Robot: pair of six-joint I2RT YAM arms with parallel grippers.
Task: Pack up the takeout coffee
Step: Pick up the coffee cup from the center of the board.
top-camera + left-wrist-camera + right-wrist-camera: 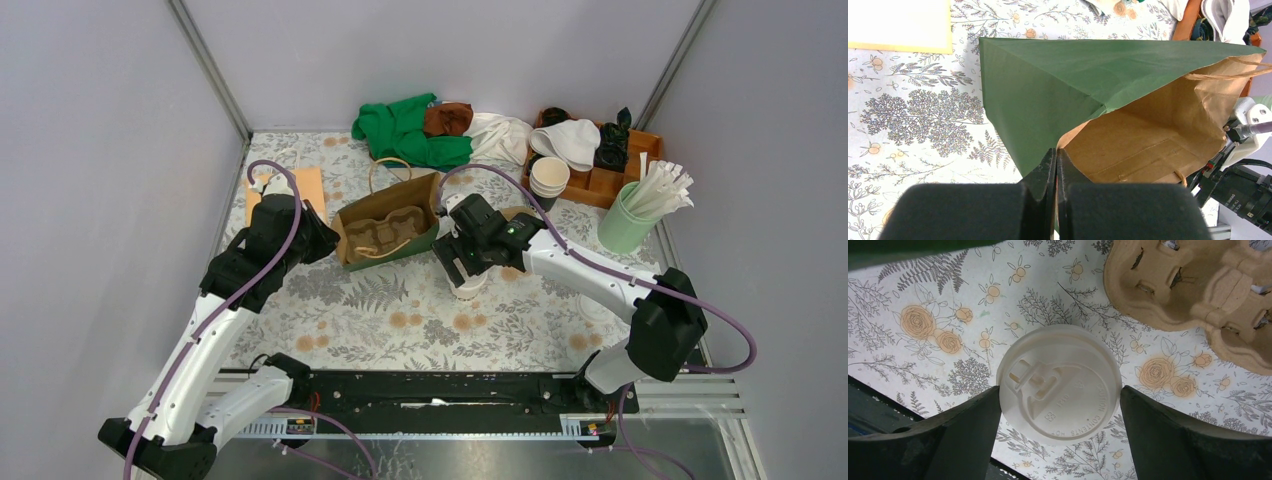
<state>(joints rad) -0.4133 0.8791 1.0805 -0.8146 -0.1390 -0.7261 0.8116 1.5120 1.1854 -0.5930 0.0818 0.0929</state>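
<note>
The takeout coffee (1059, 382) stands upright on the floral tablecloth, its white lid facing the right wrist camera. My right gripper (1059, 387) is open and hangs over it, one finger close to each side of the lid's rim. In the top view the cup (467, 287) shows just below that gripper (462, 268). A green-and-brown paper bag (385, 225) stands upright with its mouth open upward. My left gripper (1056, 155) is shut on the bag's (1048, 80) rim and holds the mouth open.
A brown pulp cup carrier (1193, 285) sits right beside the coffee, and another carrier (385, 235) lies inside the bag. At the back right are a stack of paper cups (549, 177), a wooden organiser (600, 183) and a green cup of stirrers (625, 222). Cloths (405, 130) lie along the back.
</note>
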